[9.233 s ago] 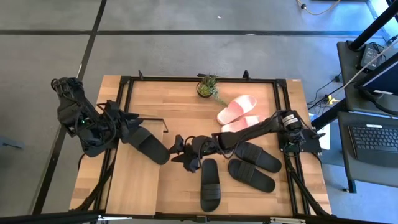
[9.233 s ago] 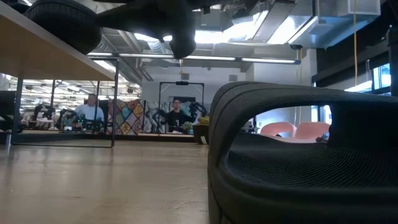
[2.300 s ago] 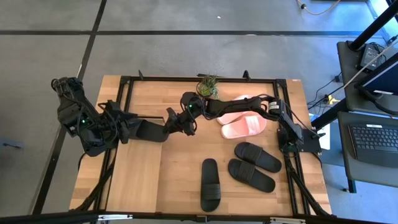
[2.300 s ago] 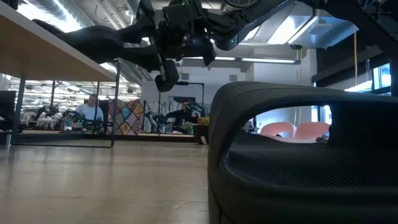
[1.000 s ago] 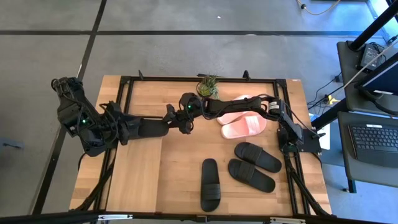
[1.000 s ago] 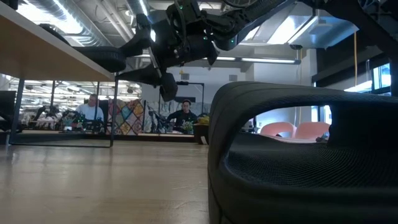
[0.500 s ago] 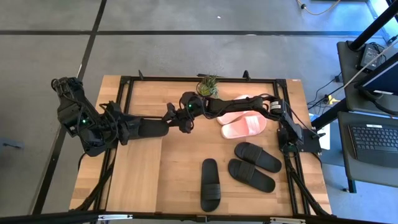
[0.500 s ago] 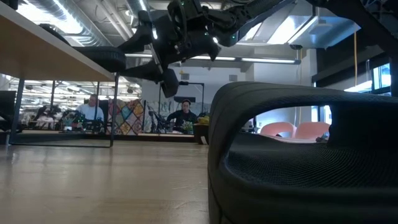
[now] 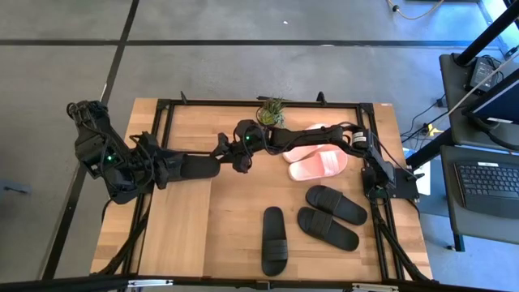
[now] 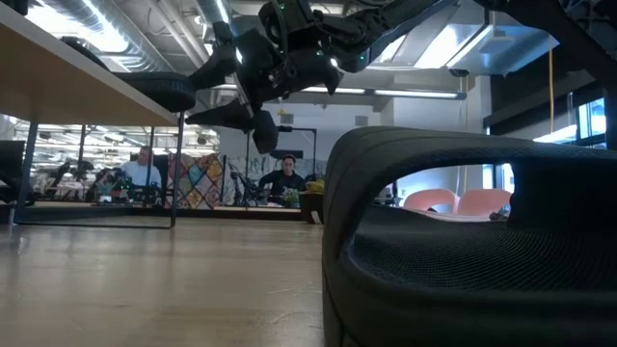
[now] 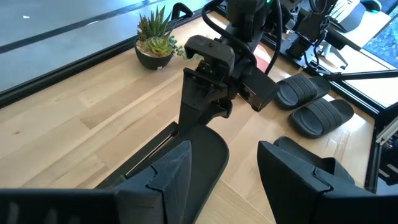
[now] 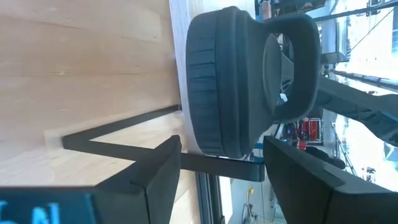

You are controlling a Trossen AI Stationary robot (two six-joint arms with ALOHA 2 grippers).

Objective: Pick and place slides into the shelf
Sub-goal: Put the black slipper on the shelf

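Right tool backed off black slide, open.

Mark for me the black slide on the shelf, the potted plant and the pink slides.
black slide on the shelf (image 9: 197, 167): high view, on its strap.
potted plant (image 9: 271, 113): high view, on the leaves above the pot.
pink slides (image 9: 319, 165): high view, on the strap of the nearer one.
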